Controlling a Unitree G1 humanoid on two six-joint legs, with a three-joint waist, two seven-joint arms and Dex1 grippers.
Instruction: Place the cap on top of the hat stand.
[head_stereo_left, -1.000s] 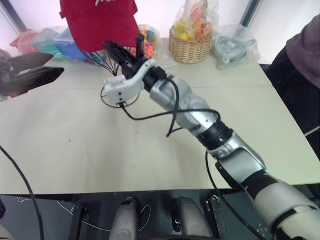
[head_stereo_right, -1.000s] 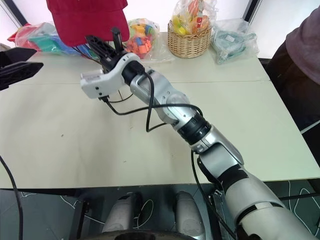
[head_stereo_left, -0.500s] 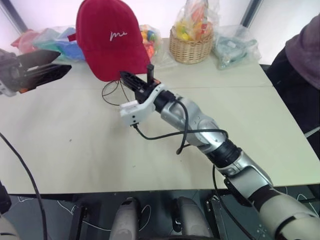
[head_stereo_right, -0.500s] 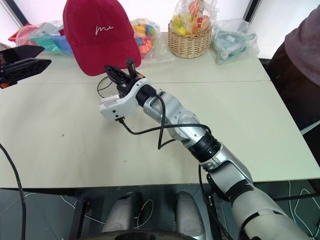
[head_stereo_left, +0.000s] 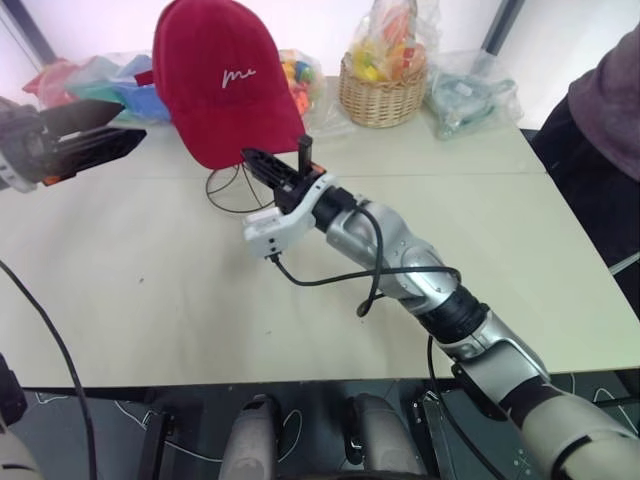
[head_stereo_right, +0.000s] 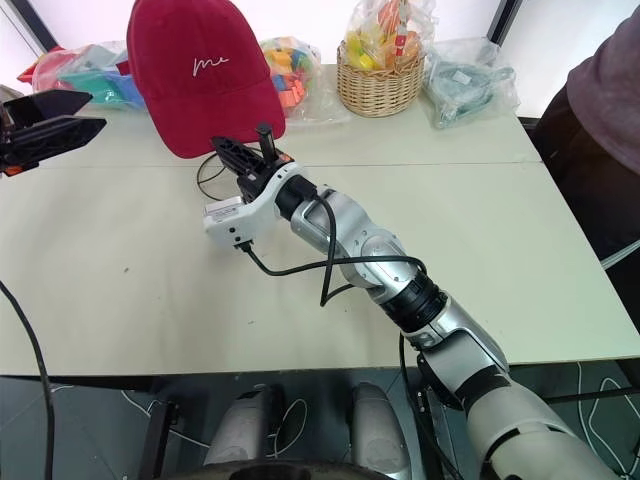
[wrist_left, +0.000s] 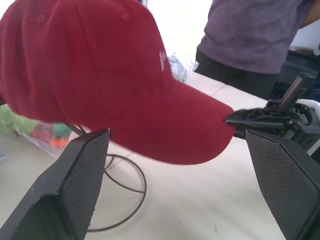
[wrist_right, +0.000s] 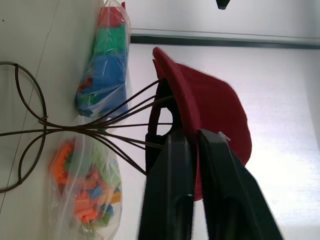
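The dark red cap (head_stereo_left: 225, 80) with white script on its front sits over the head of the thin wire hat stand (head_stereo_left: 222, 190), brim pointing toward me. My right gripper (head_stereo_left: 275, 150) reaches in from the right just below the brim. In the right wrist view its two fingers (wrist_right: 175, 165) stand close together with the brim edge of the cap (wrist_right: 215, 100) between them, the stand's wires (wrist_right: 75, 125) behind. My left gripper (head_stereo_left: 132, 122) hovers left of the cap, open and holding nothing. In the left wrist view the cap (wrist_left: 100, 75) lies beyond its fingers.
A wicker basket (head_stereo_left: 378, 95) of wrapped items stands at the back of the table (head_stereo_left: 150, 290), with bags of coloured blocks (head_stereo_left: 90, 85) at the back left and a clear bag (head_stereo_left: 470, 95) at the back right. A person (head_stereo_left: 605, 100) stands at the right edge.
My right gripper came down and nearer with the cap, which now rests lower over the stand with its front showing. The left gripper stayed put.
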